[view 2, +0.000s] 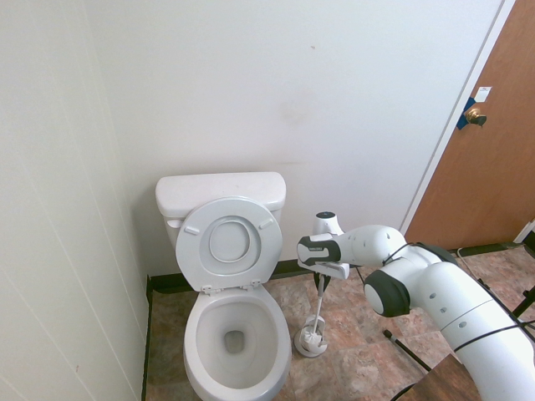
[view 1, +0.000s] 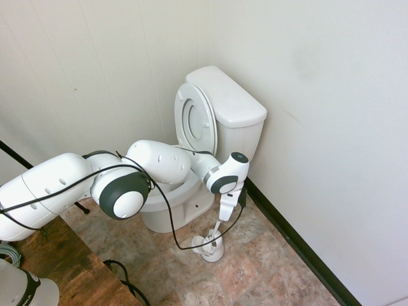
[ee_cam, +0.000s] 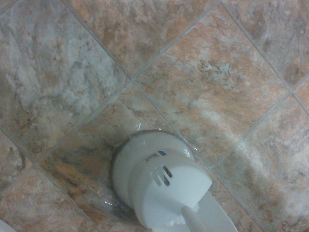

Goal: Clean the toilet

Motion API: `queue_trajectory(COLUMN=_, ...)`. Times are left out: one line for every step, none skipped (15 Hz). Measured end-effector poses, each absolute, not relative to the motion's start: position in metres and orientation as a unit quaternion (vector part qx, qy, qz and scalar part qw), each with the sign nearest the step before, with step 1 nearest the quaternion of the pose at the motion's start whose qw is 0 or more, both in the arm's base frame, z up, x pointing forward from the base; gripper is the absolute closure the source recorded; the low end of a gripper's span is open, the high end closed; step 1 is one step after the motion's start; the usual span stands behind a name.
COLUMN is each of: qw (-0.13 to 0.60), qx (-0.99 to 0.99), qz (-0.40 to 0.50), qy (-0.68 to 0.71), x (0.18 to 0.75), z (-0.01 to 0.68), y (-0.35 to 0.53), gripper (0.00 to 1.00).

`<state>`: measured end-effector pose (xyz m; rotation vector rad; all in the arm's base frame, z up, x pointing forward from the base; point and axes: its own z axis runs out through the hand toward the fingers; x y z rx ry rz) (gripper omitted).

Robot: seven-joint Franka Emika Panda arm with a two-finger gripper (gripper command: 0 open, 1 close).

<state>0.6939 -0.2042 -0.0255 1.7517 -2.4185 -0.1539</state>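
Beside toilet [view 2: 234, 334], holder [view 2: 310, 341] seemingly contains brush [view 2: 320, 305].

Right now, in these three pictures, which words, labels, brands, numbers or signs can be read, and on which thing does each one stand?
Nothing can be read in any view.
Brush holder: a small blue mark with faint raised lettering beside it, too blurred to read.
Door: a small white tag above the knob, too small to tell whether it bears print.
Toilet: no print shows.

Brush holder [view 2: 311, 341] on floor [view 2: 368, 351] just R of toilet [view 2: 234, 334], w/ hand [view 2: 323, 276] above.
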Motion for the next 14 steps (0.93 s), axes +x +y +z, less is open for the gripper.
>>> queue_trajectory(qw=0.073, qx=0.591, qz=-0.047, qy=-0.802, x=0.694, z=-0.026, y=-0.204, gripper=1.0)
queue_trajectory(qw=0.07, qx=0.598, qz=-0.043, qy=-0.797, x=0.694, z=-0.026, y=-0.204, gripper=1.0)
queue_trajectory(qw=0.066, qx=0.603, qz=-0.036, qy=-0.794, x=0.692, z=-0.026, y=-0.205, gripper=1.0)
queue_trajectory(qw=0.062, qx=0.608, qz=-0.029, qy=-0.791, x=0.689, z=-0.026, y=-0.205, gripper=1.0)
queue_trajectory(qw=0.058, qx=0.613, qz=-0.024, qy=-0.788, x=0.685, z=-0.027, y=-0.205, gripper=1.0)
queue_trajectory(qw=0.054, qx=0.616, qz=-0.018, qy=-0.786, x=0.68, z=-0.026, y=-0.204, gripper=1.0)
queue_trajectory(qw=0.052, qx=0.619, qz=-0.015, qy=-0.784, x=0.675, z=-0.025, y=-0.203, gripper=1.0)
queue_trajectory(qw=0.049, qx=0.622, qz=-0.014, qy=-0.781, x=0.669, z=-0.024, y=-0.203, gripper=1.0)
queue_trajectory(qw=0.046, qx=0.625, qz=-0.013, qy=-0.779, x=0.663, z=-0.023, y=-0.202, gripper=1.0)
queue_trajectory(qw=0.044, qx=0.628, qz=-0.013, qy=-0.777, x=0.657, z=-0.022, y=-0.2, gripper=1.0)
queue_trajectory(qw=0.043, qx=0.632, qz=-0.013, qy=-0.773, x=0.651, z=-0.019, y=-0.198, gripper=1.0)
queue_trajectory(qw=0.042, qx=0.636, qz=-0.013, qy=-0.77, x=0.645, z=-0.016, y=-0.194, gripper=1.0)
queue_trajectory(qw=0.04, qx=0.64, qz=-0.013, qy=-0.767, x=0.638, z=-0.013, y=-0.191, gripper=1.0)
queue_trajectory(qw=0.039, qx=0.643, qz=-0.014, qy=-0.764, x=0.632, z=-0.009, y=-0.189, gripper=1.0)
